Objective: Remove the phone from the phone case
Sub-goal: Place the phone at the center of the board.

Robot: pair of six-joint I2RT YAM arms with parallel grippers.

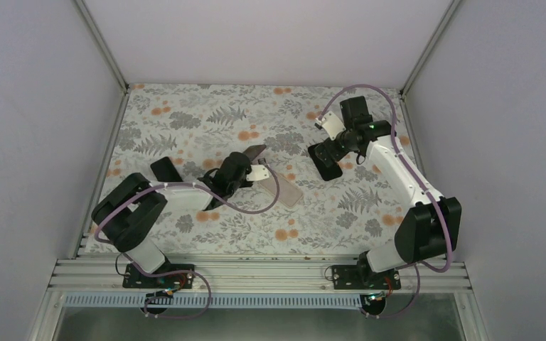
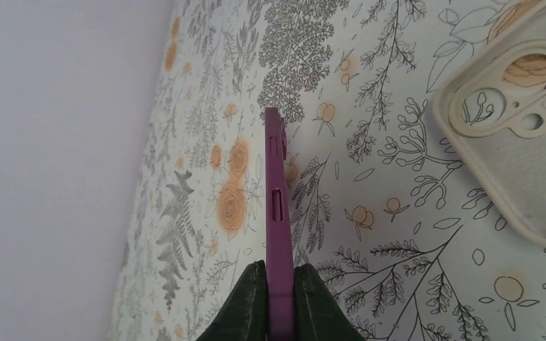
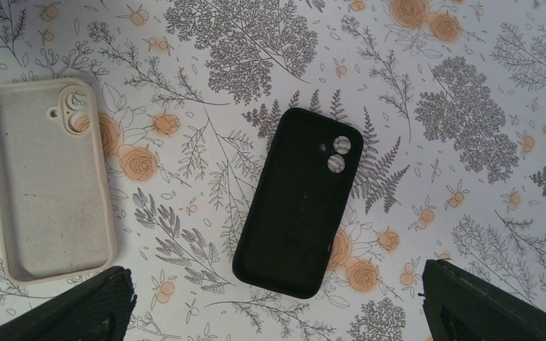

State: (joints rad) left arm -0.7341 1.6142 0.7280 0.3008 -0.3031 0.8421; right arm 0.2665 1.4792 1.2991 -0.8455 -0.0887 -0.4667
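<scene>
My left gripper [image 1: 244,165] is shut on a purple phone case [image 1: 257,151] and holds it tilted above the table. In the left wrist view the case [image 2: 277,192] stands edge-on between my fingers [image 2: 252,298]. I cannot tell whether a phone is inside it. My right gripper [image 1: 331,148] is open and hovers over a black case [image 1: 328,169]. In the right wrist view that case [image 3: 298,202] lies hollow side up and empty, between the spread fingers [image 3: 92,305].
An empty beige case [image 1: 288,191] lies in the middle of the flowered cloth, also seen in the left wrist view [image 2: 519,149] and the right wrist view [image 3: 46,185]. A flat black slab [image 1: 166,169] lies just beyond my left forearm. White walls close in the table.
</scene>
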